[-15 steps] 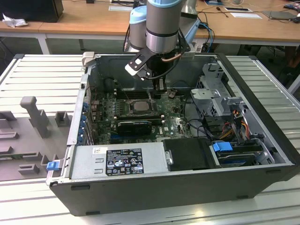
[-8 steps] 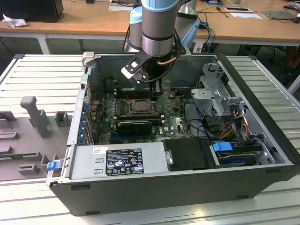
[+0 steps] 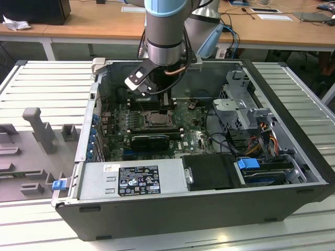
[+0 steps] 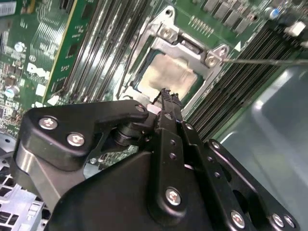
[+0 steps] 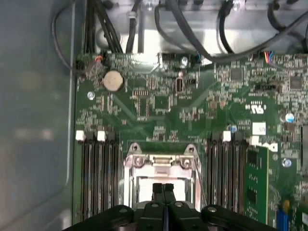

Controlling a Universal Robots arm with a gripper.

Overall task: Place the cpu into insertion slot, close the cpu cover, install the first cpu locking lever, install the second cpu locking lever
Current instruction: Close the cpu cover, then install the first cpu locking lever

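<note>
The cpu [image 4: 166, 74], a silvery-beige square, lies in the insertion slot [image 3: 157, 119] on the green motherboard. The cpu cover [image 4: 190, 45], a silvery frame with screws at its corners, lies flat around the chip; in the first wrist view it [image 5: 161, 161] sits just beyond the fingertips. A thin wire locking lever [image 4: 260, 61] sticks out sideways from one socket corner. My gripper [image 4: 168, 96] hangs just above the socket's edge, its black fingers pressed together with nothing between them; its tips [image 5: 163, 186] meet over the chip [image 5: 144, 185]. The arm's wrist [image 3: 165, 47] stands over the open case.
Rows of narrow black memory slots [image 5: 96, 178] flank the socket on both sides. A long black card [image 3: 151, 140] lies nearer the power supply [image 3: 131, 180]. Cables and a drive cage [image 3: 246, 112] fill the exterior view's right. Case walls [image 3: 209, 212] enclose the board.
</note>
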